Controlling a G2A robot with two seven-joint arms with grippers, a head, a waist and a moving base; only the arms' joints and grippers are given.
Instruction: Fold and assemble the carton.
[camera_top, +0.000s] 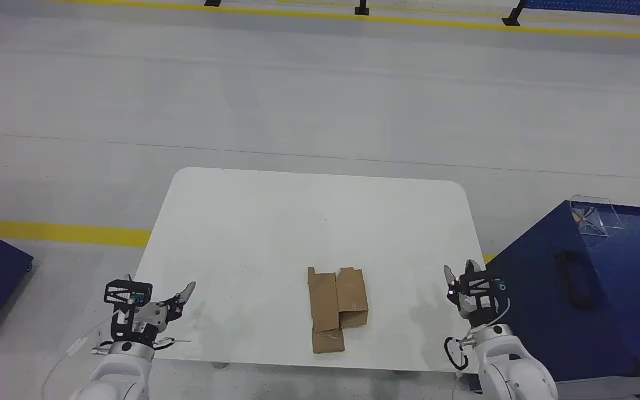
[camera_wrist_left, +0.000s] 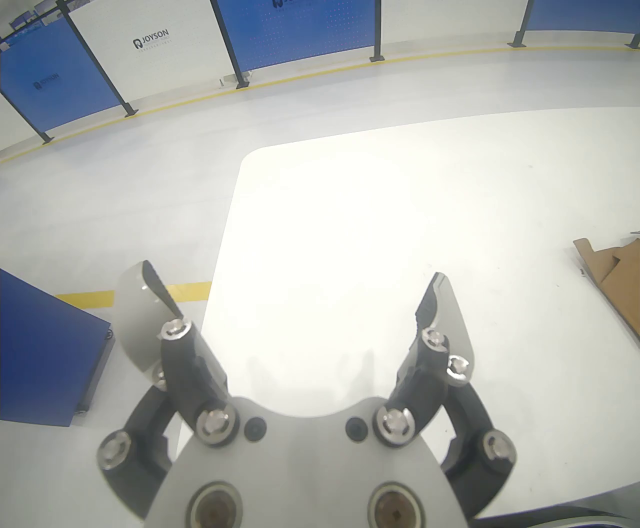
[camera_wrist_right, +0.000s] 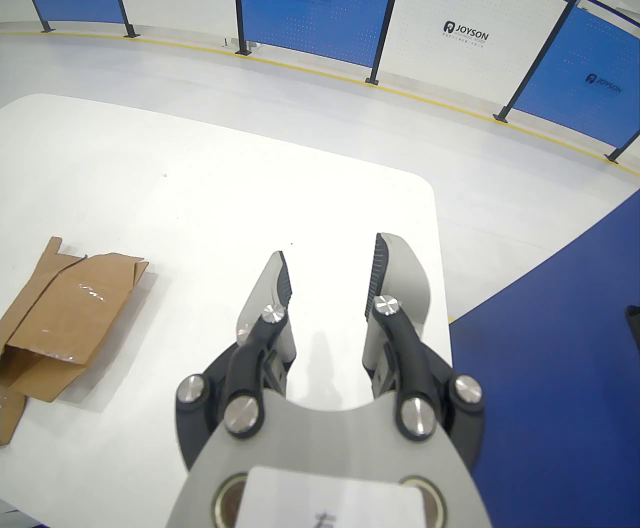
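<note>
A flattened brown carton (camera_top: 335, 306) lies on the white table (camera_top: 260, 230), near the front edge and right of centre, flaps spread flat. The right wrist view shows the carton (camera_wrist_right: 65, 315) with shiny tape on one panel; one corner of the carton (camera_wrist_left: 612, 280) shows in the left wrist view. My left gripper (camera_top: 155, 295) hovers open over the table's front left corner, nothing between its fingers (camera_wrist_left: 435, 300). Open and holding nothing, my right gripper (camera_top: 462, 277) stands at the table's front right edge, well clear of the carton; its fingers (camera_wrist_right: 280, 275) are closer together.
A blue box-like stand (camera_top: 580, 290) sits just right of the table, close to my right gripper. Another blue block (camera_wrist_left: 45, 355) stands on the floor left of the table. Blue and white barrier panels (camera_wrist_right: 350, 25) line the far floor.
</note>
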